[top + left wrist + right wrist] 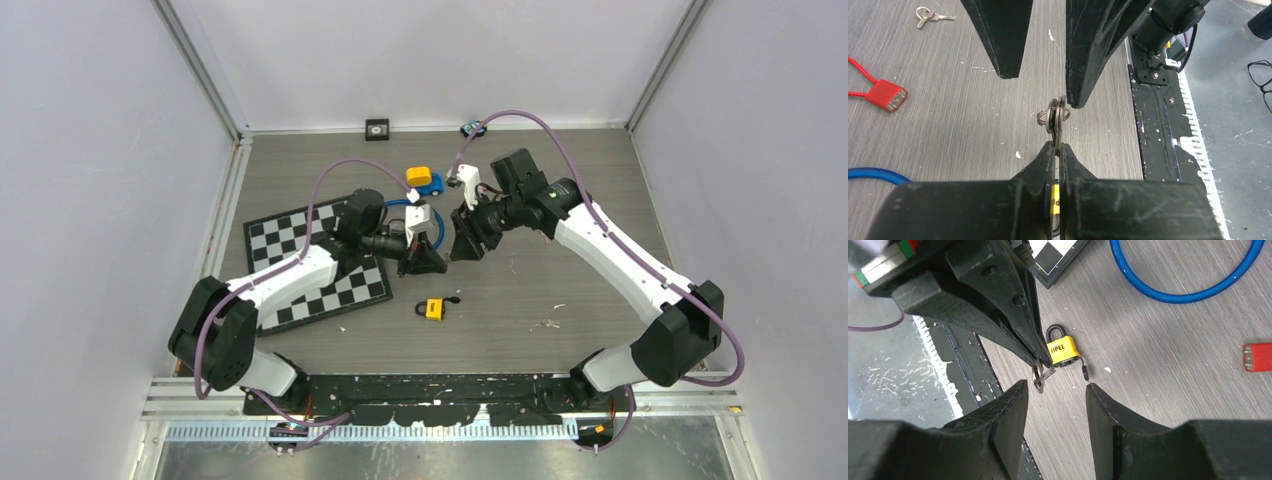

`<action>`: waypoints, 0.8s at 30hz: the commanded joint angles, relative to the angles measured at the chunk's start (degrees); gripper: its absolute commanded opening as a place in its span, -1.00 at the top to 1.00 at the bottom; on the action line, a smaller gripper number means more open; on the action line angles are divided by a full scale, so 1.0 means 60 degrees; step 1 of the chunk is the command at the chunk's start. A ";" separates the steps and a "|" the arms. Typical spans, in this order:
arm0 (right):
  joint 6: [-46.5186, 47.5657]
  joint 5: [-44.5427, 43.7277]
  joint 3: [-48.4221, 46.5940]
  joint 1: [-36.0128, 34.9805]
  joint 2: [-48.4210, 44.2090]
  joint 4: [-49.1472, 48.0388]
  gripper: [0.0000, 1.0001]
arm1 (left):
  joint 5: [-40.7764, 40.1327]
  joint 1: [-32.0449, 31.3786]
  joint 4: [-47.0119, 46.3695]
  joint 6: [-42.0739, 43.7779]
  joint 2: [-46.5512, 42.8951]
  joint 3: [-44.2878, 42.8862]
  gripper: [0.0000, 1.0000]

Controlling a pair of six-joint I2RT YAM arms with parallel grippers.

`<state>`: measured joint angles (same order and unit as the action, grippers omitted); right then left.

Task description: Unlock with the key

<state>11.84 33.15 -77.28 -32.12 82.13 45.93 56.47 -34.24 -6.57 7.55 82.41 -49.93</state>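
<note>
Two tools meet almost tip to tip above the middle of the surface [560, 160]. Your left tool [1058, 146] is pressed together on the key [1058, 131]. It pinches one end, so that the other end and its split ring [1051, 115] stick out past the tips. Your right tool [1057, 386] stands with its fingers apart, one on each side of that ring. One finger sits right at the ring, but you cannot tell from these views whether it touches.

The padlock [1062, 351] lies flat on the surface below the two tools, a little nearer the arm bases. Its yellow printed face is up, its shackle looks seated in the body, and neither tool touches it.

Beyond the tools a blue hoop [1188, 290] lies on the surface, and a chessboard mat [300, 235] lies under your left arm. A red block [887, 95] on a red cord rests well apart from the padlock. A second bunch of keys [928, 16] lies loose farther off. A pair of glasses [1260, 75] sits beyond the surface's edge.
</note>
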 commanded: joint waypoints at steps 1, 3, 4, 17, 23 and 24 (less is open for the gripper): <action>-0.0237 0.0715 -0.0500 0.0032 0.0387 -0.0064 -0.03 | -0.0371 -0.0102 0.0597 0.0779 -0.0444 -0.0378 1.00; -0.0265 0.1017 -0.0633 0.0036 0.0583 -0.0015 0.04 | -0.0528 -0.0137 0.0696 0.0890 -0.0492 -0.0394 1.00; -0.0272 0.1162 -0.0677 0.0036 0.0664 0.0025 0.06 | -0.0590 -0.0138 0.0699 0.0887 -0.0497 -0.0394 1.00; -0.0157 0.1515 -0.0598 0.0049 0.0924 0.0049 0.91 | -0.1034 -0.0158 0.0713 0.1125 -0.0634 -0.0254 1.00; 0.0435 0.1501 -0.0284 0.0094 0.0366 0.0056 0.99 | -0.0014 -0.0155 0.1175 0.1749 -0.0803 -0.0245 0.33; 0.0500 0.1495 -0.0188 0.0111 0.0276 0.0051 0.98 | 0.0091 -0.0151 0.1330 0.1798 -0.0845 -0.0254 0.20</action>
<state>12.05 41.10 -78.83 -31.83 88.20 46.39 52.14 -34.94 -0.93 14.70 80.14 -50.24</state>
